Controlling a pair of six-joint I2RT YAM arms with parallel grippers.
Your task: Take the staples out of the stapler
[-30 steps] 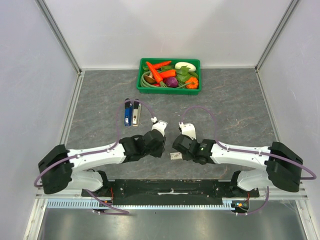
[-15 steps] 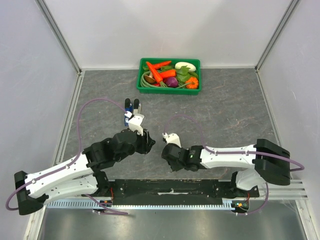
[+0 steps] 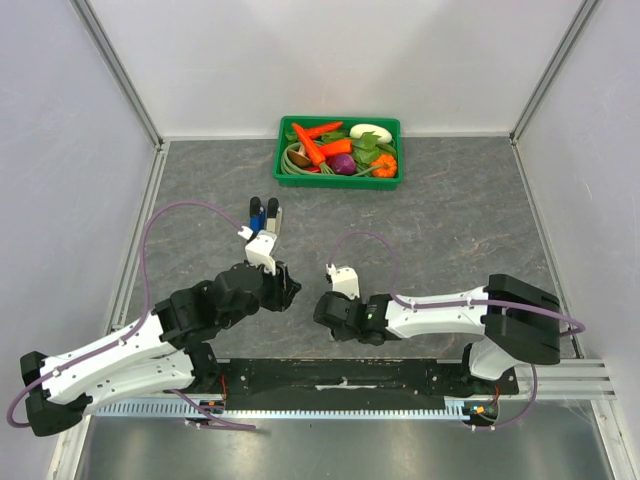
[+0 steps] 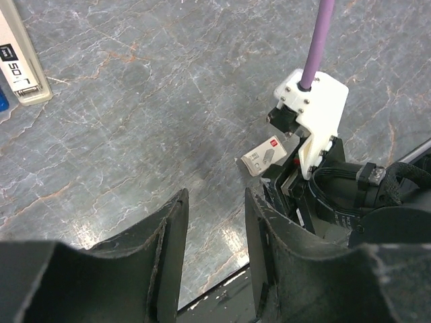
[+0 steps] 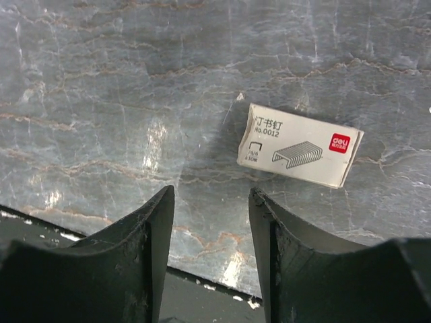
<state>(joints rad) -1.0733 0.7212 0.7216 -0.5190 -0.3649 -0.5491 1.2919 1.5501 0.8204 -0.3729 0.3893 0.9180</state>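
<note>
Left gripper: fingers part open, nothing held.
Right gripper: part open, empty; staple box just ahead.
Stapler: flat on table, beside blue stapler, well apart from left fingers.
Advised: align across cream body, avoid blue neighbour, clamp firmly before opening magazine.
Legible on box: "deli", "No.0012". On stapler: possibly "SD", unclear.

Open grey marble-patterned tabletop is stretching around the small white cardboard staple box, while the black two-finger right gripper is standing just beside the box, blocking that side.
</note>
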